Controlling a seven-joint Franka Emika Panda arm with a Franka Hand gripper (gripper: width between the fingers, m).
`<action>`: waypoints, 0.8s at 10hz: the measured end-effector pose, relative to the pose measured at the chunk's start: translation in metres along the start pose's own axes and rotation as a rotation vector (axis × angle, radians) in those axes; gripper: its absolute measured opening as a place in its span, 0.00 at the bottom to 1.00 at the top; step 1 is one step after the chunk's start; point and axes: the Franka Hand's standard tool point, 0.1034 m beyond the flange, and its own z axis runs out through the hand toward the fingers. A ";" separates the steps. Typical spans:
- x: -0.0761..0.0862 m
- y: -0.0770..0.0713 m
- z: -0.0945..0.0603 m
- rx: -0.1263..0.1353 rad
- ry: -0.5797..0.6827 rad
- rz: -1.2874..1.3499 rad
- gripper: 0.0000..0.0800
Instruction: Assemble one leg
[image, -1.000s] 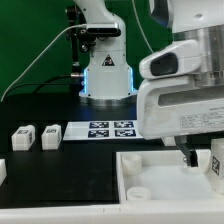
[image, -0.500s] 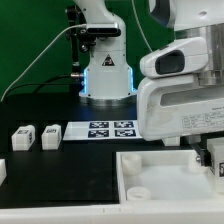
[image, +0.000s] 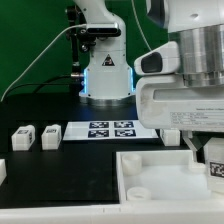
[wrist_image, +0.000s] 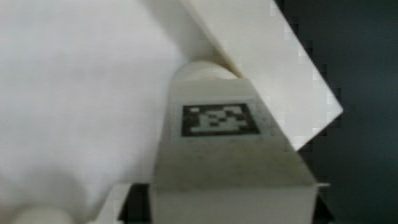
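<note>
My gripper (image: 212, 150) is at the exterior view's right, over the far right corner of the large white walled tray-like piece (image: 160, 176). It is shut on a leg (image: 215, 160), a small white block with a black-and-white tag. In the wrist view the held leg (wrist_image: 221, 140) fills the middle, and its rounded tip touches the tray's inner corner (wrist_image: 214, 70). Two more legs (image: 22, 138) (image: 50, 135) lie on the black table at the exterior view's left. Part of another white block (image: 2, 170) shows at the left edge.
The marker board (image: 105, 129) lies flat behind the tray, in front of the robot's lit base (image: 106, 75). The tray has a small round boss (image: 140, 191) on its floor. Cables run down at the exterior view's left.
The hand has barely shifted and has closed on the leg. The legs on the table have not moved.
</note>
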 end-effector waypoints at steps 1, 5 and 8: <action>-0.002 0.003 0.000 0.012 -0.004 0.189 0.36; -0.009 0.007 0.001 0.059 -0.070 0.816 0.37; -0.012 0.005 0.002 0.057 -0.071 0.863 0.37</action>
